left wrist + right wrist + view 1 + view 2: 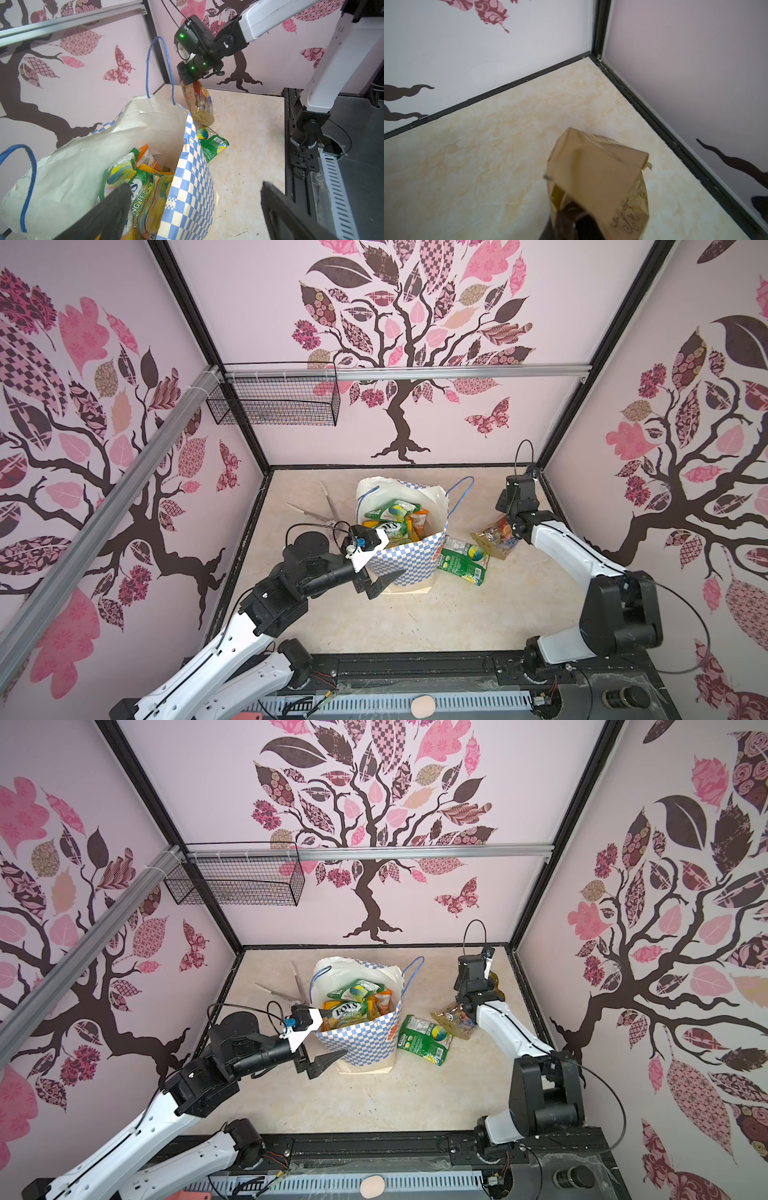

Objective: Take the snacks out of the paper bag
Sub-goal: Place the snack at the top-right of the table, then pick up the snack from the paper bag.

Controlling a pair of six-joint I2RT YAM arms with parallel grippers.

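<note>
The paper bag (409, 564) is seen standing upright and open mid-table (415, 622), several snacks (395, 522) packed inside it, while a green packet (463, 560) is laid flat just beside its checkered side. The left gripper (195, 185) is held spread wide astride the bag's near wall, one finger over the packets inside, the other outside. Further right, a gold fruit-print packet (200, 106) is hanging from the right gripper (190, 82), its top pinched between the fingers.
</note>
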